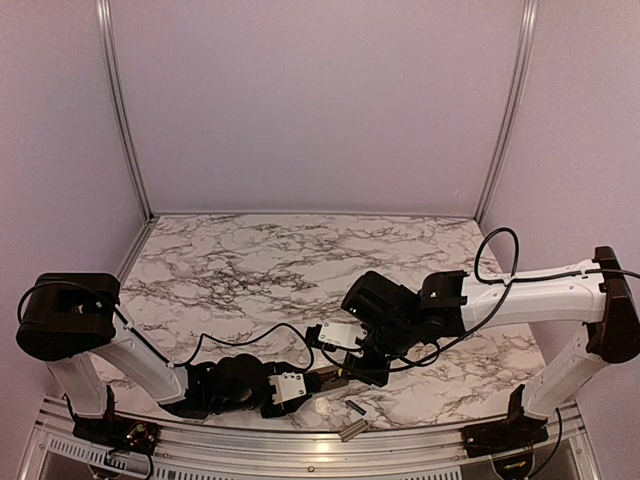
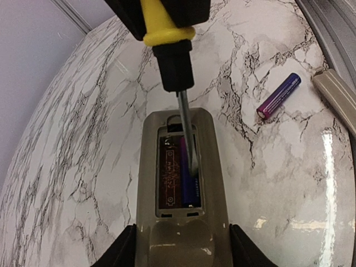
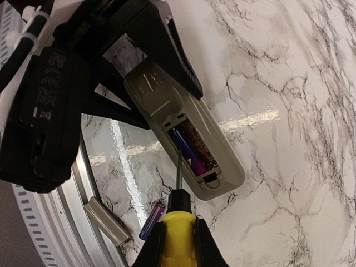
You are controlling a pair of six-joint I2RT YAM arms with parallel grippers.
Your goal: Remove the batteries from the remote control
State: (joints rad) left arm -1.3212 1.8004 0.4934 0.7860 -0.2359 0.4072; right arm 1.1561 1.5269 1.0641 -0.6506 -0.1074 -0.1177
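The remote control (image 2: 181, 233) lies back up on the marble, its end held between the fingers of my left gripper (image 2: 181, 251). Its battery recess is open, with one purple-blue battery (image 2: 187, 183) in the right slot and the left slot bare. My right gripper (image 3: 178, 245) is shut on the yellow-handled screwdriver (image 3: 178, 222). The screwdriver's metal tip (image 2: 189, 139) rests on that battery. A second battery (image 2: 278, 95) lies loose on the table to the right of the remote. In the top view the remote (image 1: 335, 379) lies between both grippers near the front edge.
The flat grey-beige cover piece (image 2: 336, 97) lies by the metal front rail (image 3: 67, 222), close to the loose battery (image 3: 151, 221). White light glare shows on the table next to them. Marble table (image 1: 300, 260) stretches behind, walled at back and sides.
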